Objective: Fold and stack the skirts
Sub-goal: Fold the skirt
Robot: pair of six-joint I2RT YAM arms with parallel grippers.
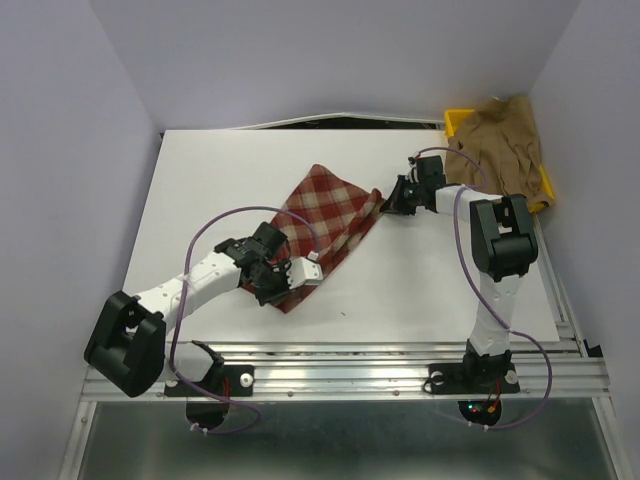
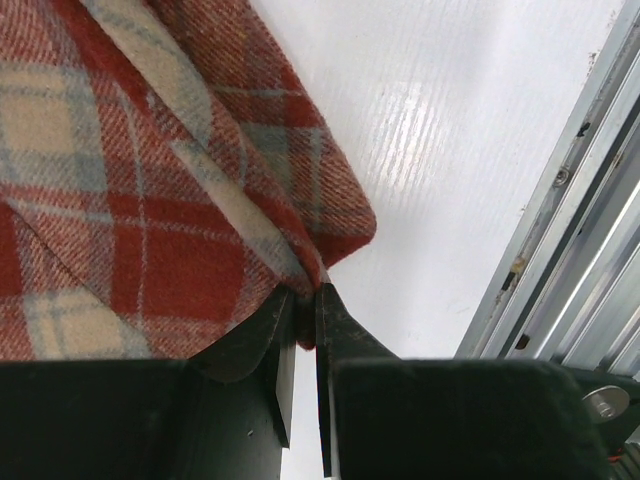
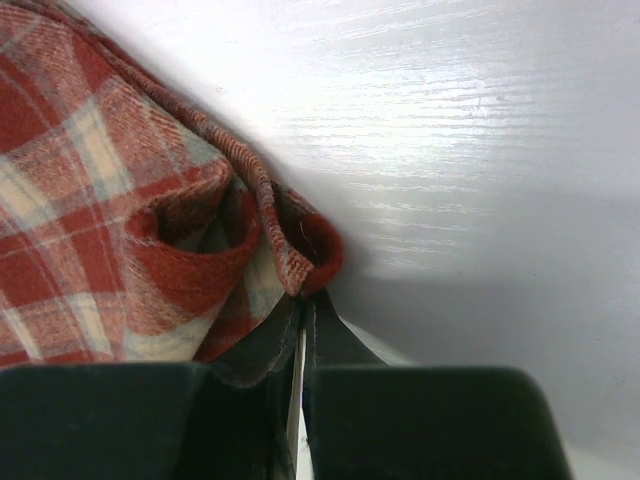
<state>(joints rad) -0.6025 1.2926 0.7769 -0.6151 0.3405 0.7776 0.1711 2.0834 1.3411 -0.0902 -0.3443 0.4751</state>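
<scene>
The red-and-cream plaid skirt [image 1: 325,225] lies stretched diagonally across the middle of the white table. My left gripper [image 1: 283,283] is shut on its near lower corner; in the left wrist view the plaid skirt [image 2: 130,200] is pinched where my left gripper [image 2: 305,300] closes on the hem. At the far upper corner my right gripper [image 1: 388,200] is shut on the fabric, and the right wrist view has the plaid skirt [image 3: 110,230] bunched at my right gripper [image 3: 303,298]. The tan-brown skirt [image 1: 500,140] is heaped at the back right.
A yellow plastic tray [image 1: 457,122] sits under the tan skirt at the table's back right corner. Metal rails [image 1: 350,370] run along the near edge, also seen as rails [image 2: 580,230] at the right of the left wrist view. Purple walls enclose the table.
</scene>
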